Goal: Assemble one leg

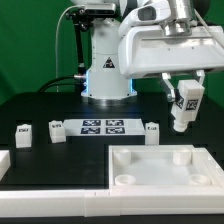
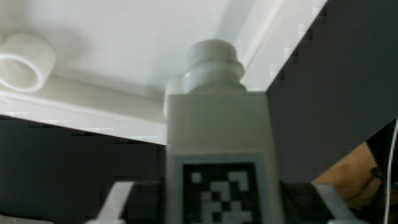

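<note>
My gripper (image 1: 186, 96) is shut on a leg (image 1: 185, 108), a small white block with a black-and-white tag, and holds it in the air above the far right part of the white panel (image 1: 160, 170). In the wrist view the held leg (image 2: 217, 120) fills the middle, between the fingers (image 2: 125, 203), its peg end pointing towards the panel (image 2: 125, 40) near a round corner socket (image 2: 22, 65). The leg is not touching the panel. Three more legs stand on the table: two at the exterior view's left (image 1: 22, 134) (image 1: 55, 131) and one near the middle (image 1: 151, 131).
The marker board (image 1: 107, 126) lies flat between the loose legs. The arm's white base (image 1: 105, 70) stands behind it. A white edge piece (image 1: 3, 165) lies at the exterior view's front left, beside the panel.
</note>
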Action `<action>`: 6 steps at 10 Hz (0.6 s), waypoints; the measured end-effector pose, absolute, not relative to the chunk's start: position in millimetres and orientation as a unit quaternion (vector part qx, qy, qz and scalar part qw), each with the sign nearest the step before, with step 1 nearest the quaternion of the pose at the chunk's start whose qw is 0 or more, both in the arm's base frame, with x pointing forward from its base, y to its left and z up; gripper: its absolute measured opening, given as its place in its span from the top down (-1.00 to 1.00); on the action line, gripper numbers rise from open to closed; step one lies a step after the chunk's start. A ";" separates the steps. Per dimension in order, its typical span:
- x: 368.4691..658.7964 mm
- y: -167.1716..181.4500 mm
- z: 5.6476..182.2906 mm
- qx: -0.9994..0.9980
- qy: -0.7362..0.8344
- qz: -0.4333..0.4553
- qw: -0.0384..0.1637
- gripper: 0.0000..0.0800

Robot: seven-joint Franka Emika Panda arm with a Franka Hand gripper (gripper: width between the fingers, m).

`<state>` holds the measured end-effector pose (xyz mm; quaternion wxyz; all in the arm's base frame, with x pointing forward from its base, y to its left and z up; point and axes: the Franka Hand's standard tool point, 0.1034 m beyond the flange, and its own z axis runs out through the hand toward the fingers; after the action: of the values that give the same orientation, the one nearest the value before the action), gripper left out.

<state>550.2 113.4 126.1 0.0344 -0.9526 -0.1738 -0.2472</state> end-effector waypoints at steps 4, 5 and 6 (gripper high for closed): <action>568.4 116.4 114.4 -0.950 -0.186 -0.249 0.036 0.27; 568.2 116.4 114.1 -0.950 -0.186 -0.249 0.036 0.27; 568.2 116.4 114.1 -0.950 -0.186 -0.249 0.036 0.27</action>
<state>568.2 116.4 114.1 0.0359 -0.9498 -0.1863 -0.2488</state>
